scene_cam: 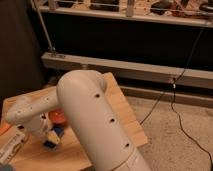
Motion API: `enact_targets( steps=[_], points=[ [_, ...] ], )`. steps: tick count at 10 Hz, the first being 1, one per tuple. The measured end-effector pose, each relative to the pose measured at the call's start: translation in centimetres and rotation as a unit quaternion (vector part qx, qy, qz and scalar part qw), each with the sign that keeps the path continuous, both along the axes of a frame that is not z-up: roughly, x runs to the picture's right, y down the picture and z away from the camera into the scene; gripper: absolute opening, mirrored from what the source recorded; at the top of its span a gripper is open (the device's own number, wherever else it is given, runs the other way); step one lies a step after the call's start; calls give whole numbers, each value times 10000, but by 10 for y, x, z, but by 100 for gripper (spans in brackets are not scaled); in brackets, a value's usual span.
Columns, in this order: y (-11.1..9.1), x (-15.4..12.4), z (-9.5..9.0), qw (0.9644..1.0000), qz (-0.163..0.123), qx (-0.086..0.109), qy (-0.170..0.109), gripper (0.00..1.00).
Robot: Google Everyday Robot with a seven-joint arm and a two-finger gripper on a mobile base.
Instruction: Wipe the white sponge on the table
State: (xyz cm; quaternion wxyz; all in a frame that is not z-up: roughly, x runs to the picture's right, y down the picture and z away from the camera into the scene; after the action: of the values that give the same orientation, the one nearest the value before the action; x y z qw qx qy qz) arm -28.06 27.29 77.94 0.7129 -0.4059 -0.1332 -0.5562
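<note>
Well, the big white arm [95, 120] fills the middle of the view and bends back over the table [127, 122], with its forearm pointing toward the left edge. At the end of it the gripper [45, 131] is low over the wood in the left half of the table, well apart from the right edge. The white sponge [52, 139] is directly under the gripper, touching the planks; its pale face and some blue of its other layer are visible. If the gripper clamps the sponge or only stands on it, I cannot tell, because the wrist covers this place. Just beside the sponge, toward the far edge, lies an orange-red round object [59, 117], half hidden by the arm. Near the left edge, closer to the near corner, a white item with an orange mark [10, 146] lies on the wood. Beyond the right edge is the speckled floor [170, 145] with black cables [176, 111] on it, and a metal rail [130, 70] runs behind the far edge.
</note>
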Motion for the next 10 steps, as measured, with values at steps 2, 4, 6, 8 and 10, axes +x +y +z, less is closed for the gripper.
enact_targets(
  steps=[2, 4, 6, 8, 10],
  points=[
    [-5, 29, -1, 9997, 6, 53, 228, 29],
    [-4, 46, -11, 9994, -11, 17, 344, 15],
    [4, 49, -26, 9995, -81, -13, 303, 14],
    [18, 46, -40, 9997, -132, -79, 199, 14],
    [37, 40, -52, 9996, -204, -202, 85, 14]
  ],
)
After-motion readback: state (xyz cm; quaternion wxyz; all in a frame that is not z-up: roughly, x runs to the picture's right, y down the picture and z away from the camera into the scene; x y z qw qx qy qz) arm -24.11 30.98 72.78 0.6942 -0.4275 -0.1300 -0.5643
